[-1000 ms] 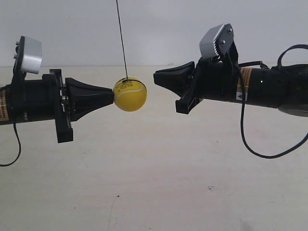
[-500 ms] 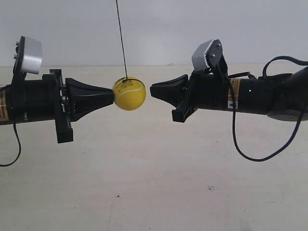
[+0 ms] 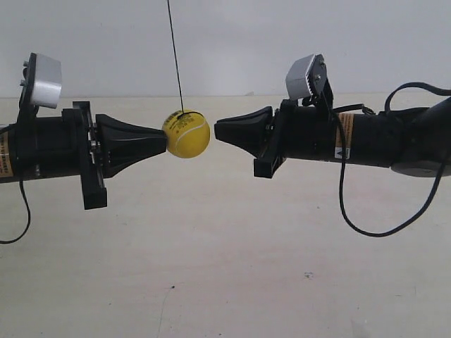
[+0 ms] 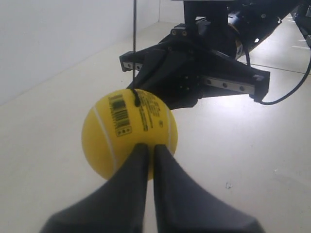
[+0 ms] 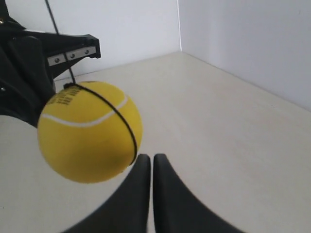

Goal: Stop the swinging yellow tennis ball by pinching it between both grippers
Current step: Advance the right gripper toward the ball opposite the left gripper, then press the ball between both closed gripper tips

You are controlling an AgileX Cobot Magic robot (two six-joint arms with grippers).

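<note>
Left gripper (image 3: 164,143): jaws closed together, holding nothing, tip touching the yellow tennis ball (image 3: 187,134). Ball hangs on its string (image 3: 174,56) between the two tips, mid-scene. Right gripper (image 3: 217,129): jaws together too, tip just beside the ball, small gap visible.

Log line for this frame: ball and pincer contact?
yellow fuzzy tennis ball: hanging on thin string | left pincer: shut, tip touching ball | right pincer: shut, slight gap | pinch: incomplete

narrow gap, ball (image 3: 187,134) to right hand (image 3: 217,129)
</note>
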